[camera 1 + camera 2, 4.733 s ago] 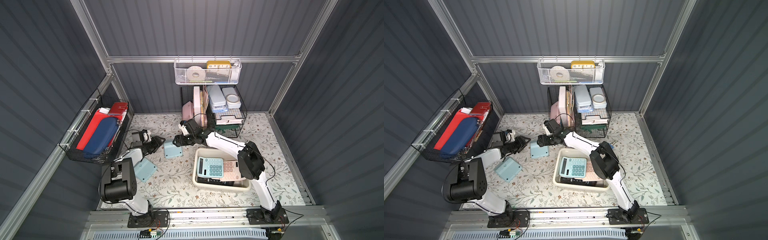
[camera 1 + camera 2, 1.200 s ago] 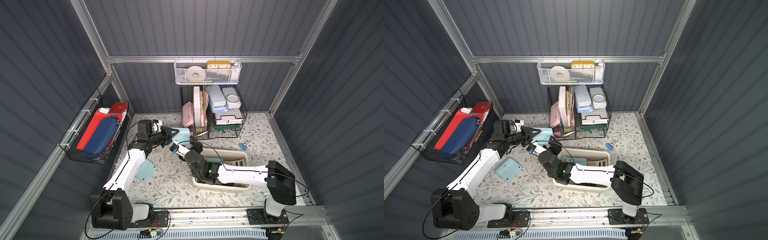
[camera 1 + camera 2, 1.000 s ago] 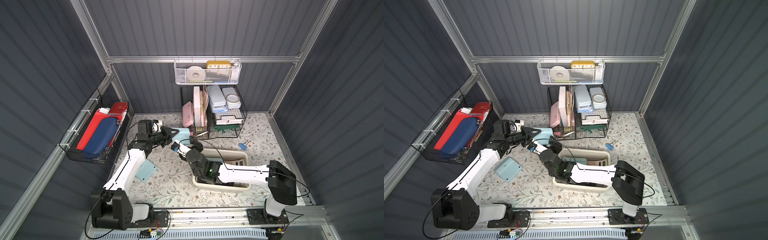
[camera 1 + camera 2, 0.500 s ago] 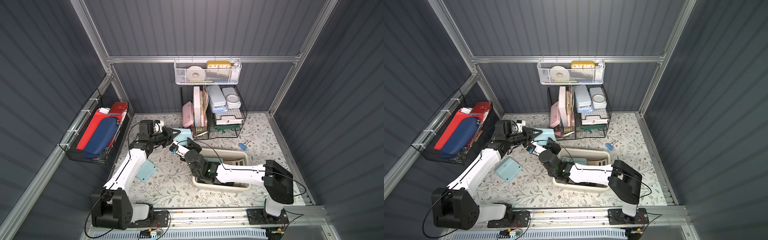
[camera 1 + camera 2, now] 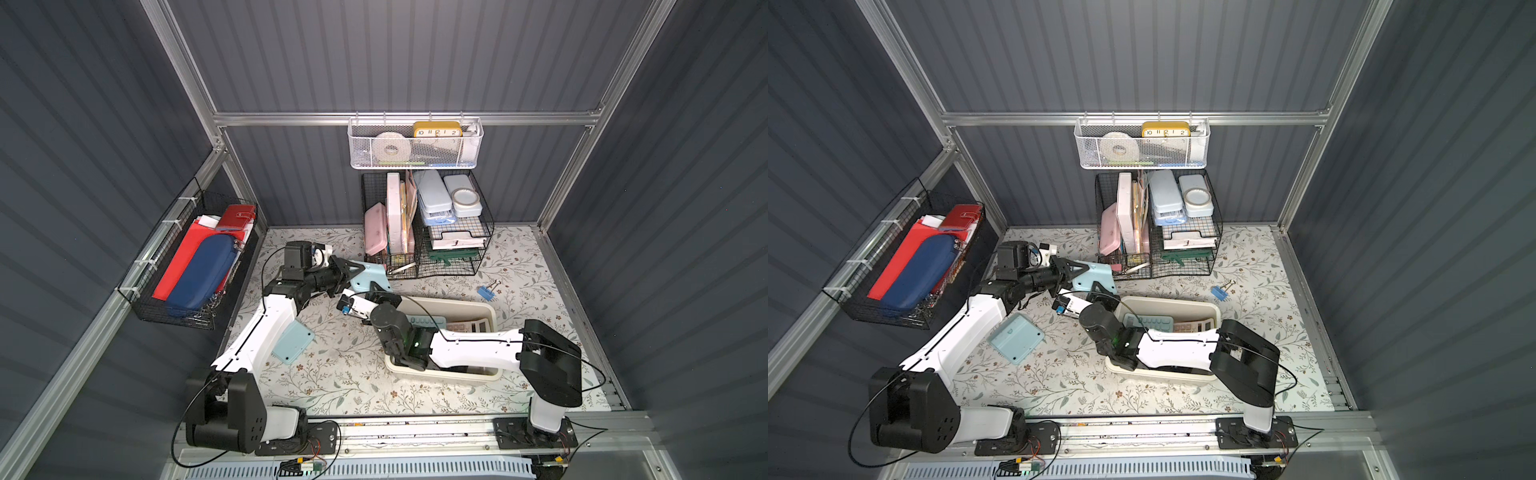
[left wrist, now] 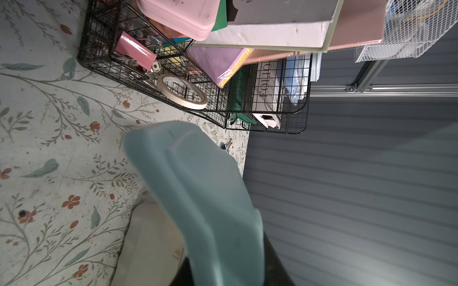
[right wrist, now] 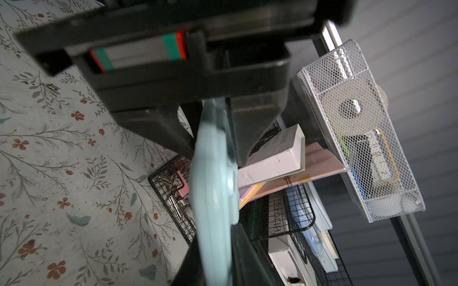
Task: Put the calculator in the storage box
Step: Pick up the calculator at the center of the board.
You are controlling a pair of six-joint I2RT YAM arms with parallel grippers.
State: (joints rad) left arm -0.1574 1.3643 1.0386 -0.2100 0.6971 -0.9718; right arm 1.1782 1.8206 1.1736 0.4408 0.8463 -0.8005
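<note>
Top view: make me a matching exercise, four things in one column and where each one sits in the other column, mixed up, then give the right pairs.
Things
1. yellow clock
2. blue binder clip
3. dark blue zip case
4. pink calculator

Places
A. inside the beige storage box
B. in the black wire basket on the side wall
C. in the white mesh basket hanging from the rail
D. lying loose on the flowered mat

Pairs: 1-C, 2-D, 3-B, 4-A
</note>
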